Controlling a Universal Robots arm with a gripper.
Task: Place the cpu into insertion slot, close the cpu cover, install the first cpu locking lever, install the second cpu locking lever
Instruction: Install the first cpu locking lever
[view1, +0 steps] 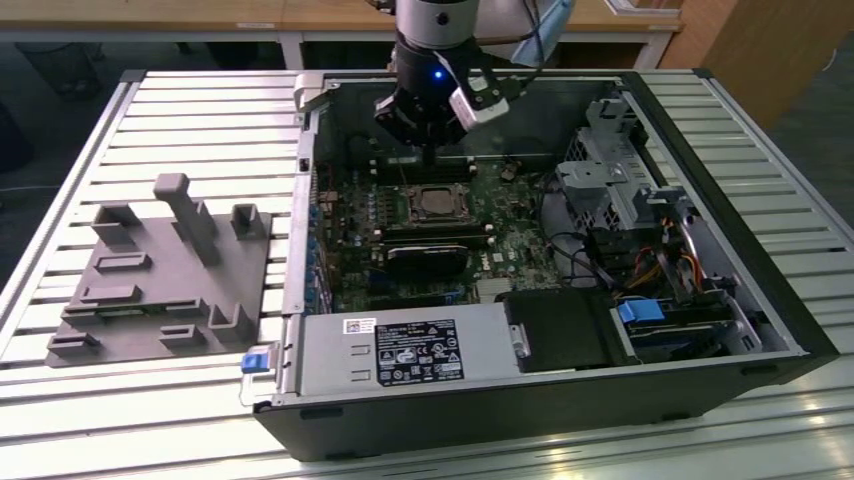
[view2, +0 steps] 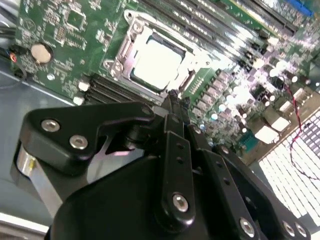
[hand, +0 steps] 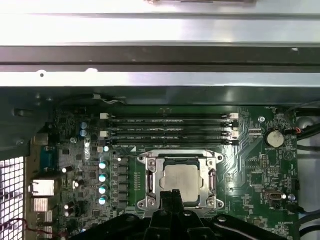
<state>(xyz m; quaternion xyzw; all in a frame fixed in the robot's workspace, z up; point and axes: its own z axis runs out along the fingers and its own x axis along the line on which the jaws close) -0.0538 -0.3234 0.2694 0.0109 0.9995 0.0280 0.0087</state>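
Observation:
The cpu (hand: 181, 181) lies in the insertion slot (view1: 434, 203) on the green motherboard, its pale metallic face up; in the second wrist view the cpu (view2: 157, 62) sits inside the silver rim. The cpu cover (hand: 150, 176) lies flat around the chip as a silver frame, and the cpu cover (view2: 131, 41) also frames it in the second wrist view. My gripper (view1: 430, 158) hangs just above the board at the socket's far edge. Its fingertips are pressed together with nothing between them, with the gripper (hand: 173, 196) over the socket's edge and the gripper (view2: 176, 102) beside the frame.
The open computer case (view1: 314, 130) surrounds the board. Long black memory slots (hand: 170, 127) run beside the socket. A black heatsink (view1: 427, 252), a power supply (view1: 400, 352) and a drive cage (view1: 621, 170) stand nearby. A grey fixture plate (view1: 160, 280) lies on the exterior view's left.

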